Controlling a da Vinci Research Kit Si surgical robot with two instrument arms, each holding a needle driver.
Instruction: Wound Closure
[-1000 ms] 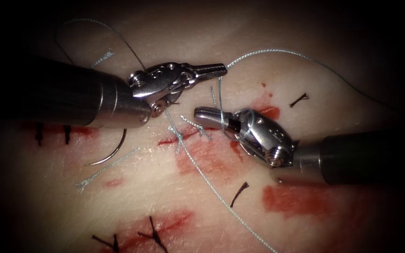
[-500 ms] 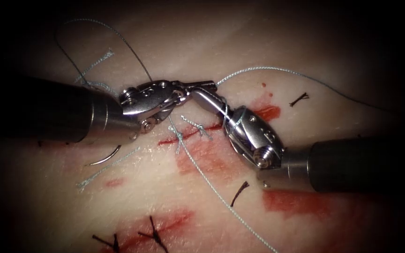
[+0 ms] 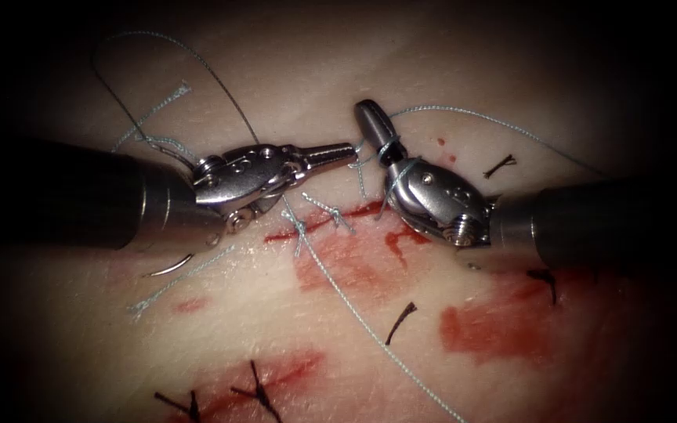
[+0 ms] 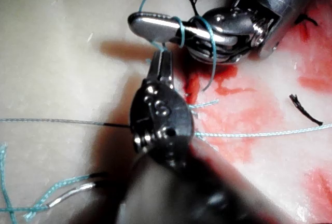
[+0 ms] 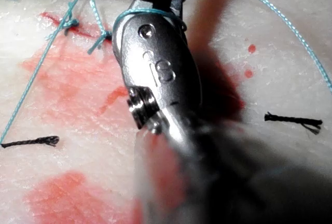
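My left tool [image 3: 342, 151] lies nearly level across the tissue [image 3: 315, 63], its jaws drawn together and pinching the teal thread [image 3: 479, 117] at their tip, just beside the loops on my right tool; the left wrist view [image 4: 158, 60] shows this tip meeting the thread directly under the right tool's jaws. My right tool [image 3: 370, 117] points up and away from the cut [image 3: 315, 223], jaws together, with the thread wound in two turns around them and around the neck behind, as seen in the left wrist view [image 4: 150, 26]; I cannot tell whether anything is pinched between these jaws. From the loops one strand arcs off to the right over pale tissue, and another runs down across the cut and the red fluid [image 3: 346, 270] toward the lower edge. The needle [image 3: 172, 266] lies free on the tissue left of the cut, partly hidden under my left shaft, held by neither tool. Short cut ends of thread [image 3: 323, 211] stand at the knots on the cut.
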